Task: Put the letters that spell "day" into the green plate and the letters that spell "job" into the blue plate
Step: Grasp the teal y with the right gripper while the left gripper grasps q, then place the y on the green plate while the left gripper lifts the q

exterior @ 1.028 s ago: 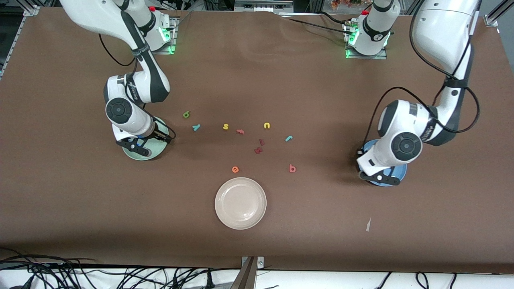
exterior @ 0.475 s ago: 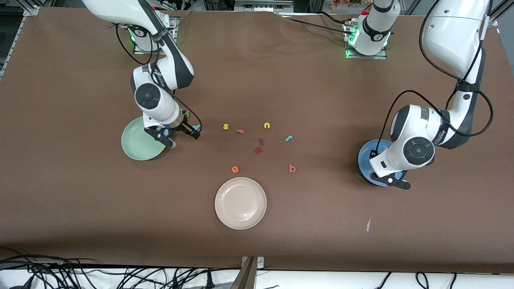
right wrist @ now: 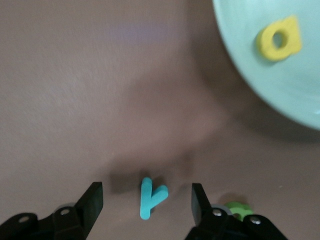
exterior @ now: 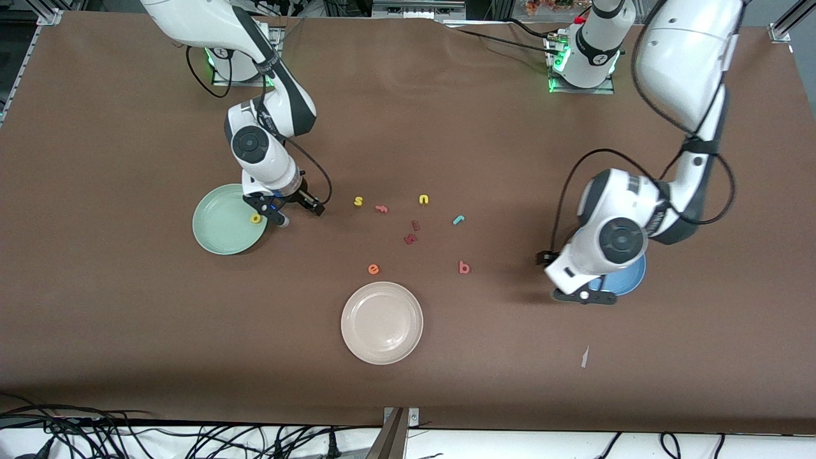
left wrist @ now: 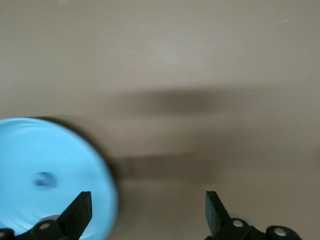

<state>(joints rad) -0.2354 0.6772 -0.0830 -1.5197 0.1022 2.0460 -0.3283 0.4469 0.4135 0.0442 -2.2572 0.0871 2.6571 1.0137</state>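
The right claw (right wrist: 147,200) hangs low over the table (exterior: 446,127), just beside the rim of the green plate (exterior: 220,223). Its fingers stand apart and hold nothing, and the teal y (right wrist: 151,197) lies on the table right between them, so I judge it is placed there to take this letter. The olive-green d (right wrist: 239,210) lies close beside one finger. The yellow a (right wrist: 279,39) rests already inside the green plate, near the claw.

The left claw (left wrist: 147,215) is wide and empty, over the table at the edge of the blue plate (left wrist: 40,165). A small blue o (left wrist: 44,180) lies in that plate, beside one finger. This claw looks turned toward the middle of the table, where the salmon b (exterior: 464,268) and the teal j (exterior: 458,220) lie well apart from it, among letters the task does not need.
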